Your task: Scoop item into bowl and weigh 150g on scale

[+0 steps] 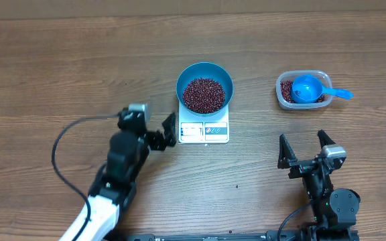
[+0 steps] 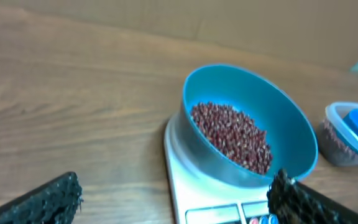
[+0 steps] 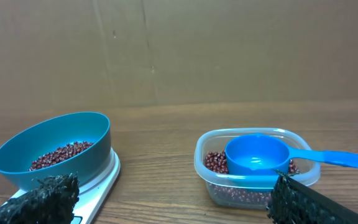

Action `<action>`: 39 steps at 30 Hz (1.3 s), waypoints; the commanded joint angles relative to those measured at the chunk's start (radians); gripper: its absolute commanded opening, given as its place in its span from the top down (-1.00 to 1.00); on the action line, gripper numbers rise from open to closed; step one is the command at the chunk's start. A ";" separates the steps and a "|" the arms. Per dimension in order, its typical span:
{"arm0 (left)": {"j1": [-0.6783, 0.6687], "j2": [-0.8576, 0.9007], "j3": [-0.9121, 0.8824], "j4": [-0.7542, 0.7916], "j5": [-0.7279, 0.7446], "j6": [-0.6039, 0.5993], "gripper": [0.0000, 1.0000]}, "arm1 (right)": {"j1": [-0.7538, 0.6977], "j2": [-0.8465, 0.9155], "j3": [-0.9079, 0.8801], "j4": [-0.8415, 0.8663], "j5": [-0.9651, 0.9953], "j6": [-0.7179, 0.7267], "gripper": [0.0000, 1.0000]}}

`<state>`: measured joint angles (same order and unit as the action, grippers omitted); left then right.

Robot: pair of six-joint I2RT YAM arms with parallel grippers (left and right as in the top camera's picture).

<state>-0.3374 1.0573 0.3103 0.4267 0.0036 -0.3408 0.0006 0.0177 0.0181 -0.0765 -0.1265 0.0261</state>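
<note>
Beans (image 1: 204,94) lay in the blue bowl (image 1: 182,79), which sat on the white scale (image 1: 204,132) at upper centre of the overhead view. The left gripper (image 1: 170,131) stood wide open and empty just left of the scale. The right gripper (image 1: 302,136) (lower right) gaped empty too, below the clear tub (image 1: 317,75) holding the blue scoop (image 1: 307,88).

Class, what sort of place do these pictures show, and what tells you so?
Probably a robot test bench, not a home kitchen: a left arm and right arm work at a wooden table, with a bowl of beans on a scale.
</note>
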 commanded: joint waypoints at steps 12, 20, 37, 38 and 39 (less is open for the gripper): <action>0.025 -0.351 -0.306 0.097 -0.090 -0.006 -0.99 | -0.002 -0.003 -0.010 0.003 0.002 -0.001 -1.00; 0.025 -0.731 -0.306 -0.356 -0.192 -0.007 -0.99 | -0.002 -0.003 -0.010 0.003 0.002 -0.001 -1.00; 0.141 -1.053 -0.306 -0.487 -0.194 0.188 -0.99 | -0.002 -0.003 -0.010 0.003 0.002 -0.001 -1.00; 0.141 -1.053 -0.306 -0.487 -0.194 0.188 -0.99 | -0.002 -0.003 -0.010 0.003 0.002 -0.001 -1.00; 0.141 -1.053 -0.306 -0.487 -0.194 0.188 -0.99 | -0.002 -0.003 -0.010 0.003 0.002 -0.002 -1.00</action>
<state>-0.2020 0.0151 0.0082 -0.0605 -0.1844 -0.1795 0.0006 0.0177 0.0181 -0.0765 -0.1268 0.0257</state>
